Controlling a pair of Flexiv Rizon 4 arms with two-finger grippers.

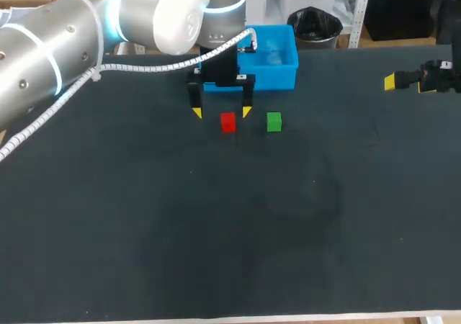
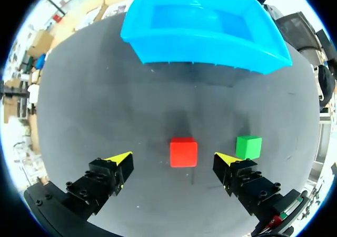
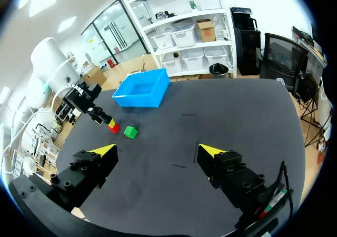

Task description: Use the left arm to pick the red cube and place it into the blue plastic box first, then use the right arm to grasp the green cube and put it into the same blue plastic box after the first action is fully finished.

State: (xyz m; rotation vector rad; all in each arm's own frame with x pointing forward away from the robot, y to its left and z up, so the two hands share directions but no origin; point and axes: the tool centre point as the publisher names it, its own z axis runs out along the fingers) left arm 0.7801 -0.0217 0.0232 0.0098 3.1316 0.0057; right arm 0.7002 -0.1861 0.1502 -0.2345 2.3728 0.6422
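Nothing has been placed yet. The red cube (image 2: 183,151) sits on the dark desk (image 1: 216,230), between the wide-spread fingers of the left pincer (image 1: 222,112), which touch nothing. The green cube (image 2: 248,146) rests just beside it at three o'clock. The blue plastic box (image 2: 205,50) stands empty at twelve o'clock from the cubes. The right pincer (image 3: 157,150) is open and empty, well apart toward three o'clock. Both picks and both placements appear to remain.

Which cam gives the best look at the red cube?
Left wrist view: the red cube is large and unobstructed, framed by the open left pincer. Head view shows it small; right wrist view shows it tiny, beside that pincer.
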